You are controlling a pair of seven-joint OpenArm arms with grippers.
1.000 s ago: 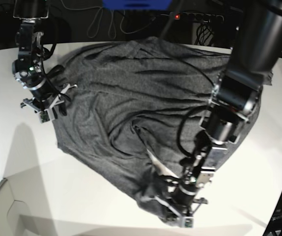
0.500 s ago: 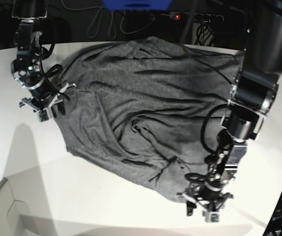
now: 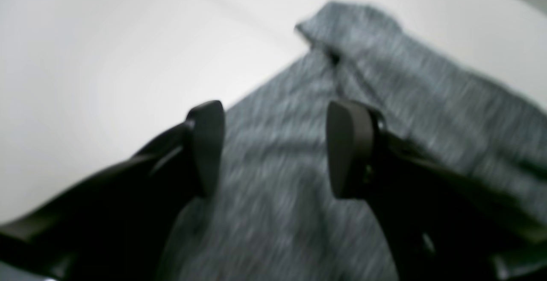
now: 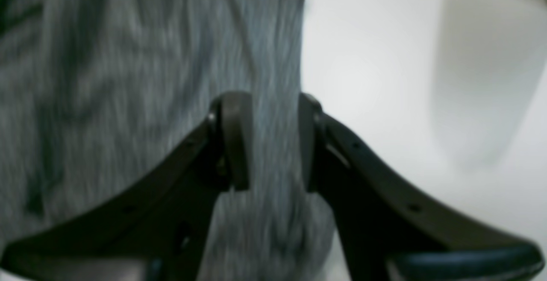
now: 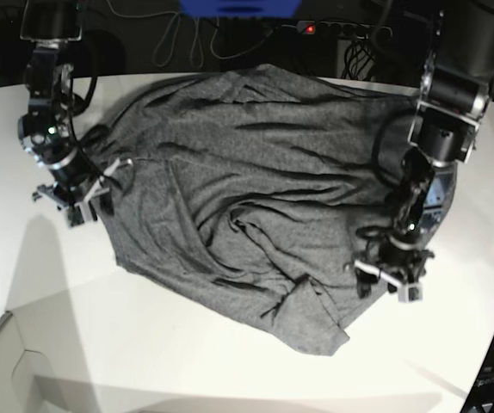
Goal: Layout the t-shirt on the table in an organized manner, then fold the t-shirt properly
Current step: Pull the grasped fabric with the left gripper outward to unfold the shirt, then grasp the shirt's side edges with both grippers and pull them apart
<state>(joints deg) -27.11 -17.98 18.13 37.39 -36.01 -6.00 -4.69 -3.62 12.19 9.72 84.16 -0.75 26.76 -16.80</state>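
Observation:
The dark-grey t-shirt [image 5: 247, 189] lies crumpled across the white table [image 5: 101, 327], with a folded-over corner at the front. My left gripper [image 5: 389, 280] hovers over the shirt's right edge. In the left wrist view it [image 3: 273, 148] stands open, with only cloth [image 3: 273, 229] below it and nothing between the fingers. My right gripper [image 5: 79, 205] sits at the shirt's left edge. In the right wrist view its [image 4: 271, 140] fingers stand close together with a strip of the shirt [image 4: 128, 59] running between them.
A power strip with cables [image 5: 342, 28] and a blue object [image 5: 238, 7] sit behind the table's far edge. The table's front-left corner drops away at a seam [image 5: 6, 335]. White tabletop shows in front of the shirt and at its left.
My left gripper opened, let go of the shirt's front corner and swung back along the right edge. The dropped corner now lies on the table. My right gripper edged slightly forward.

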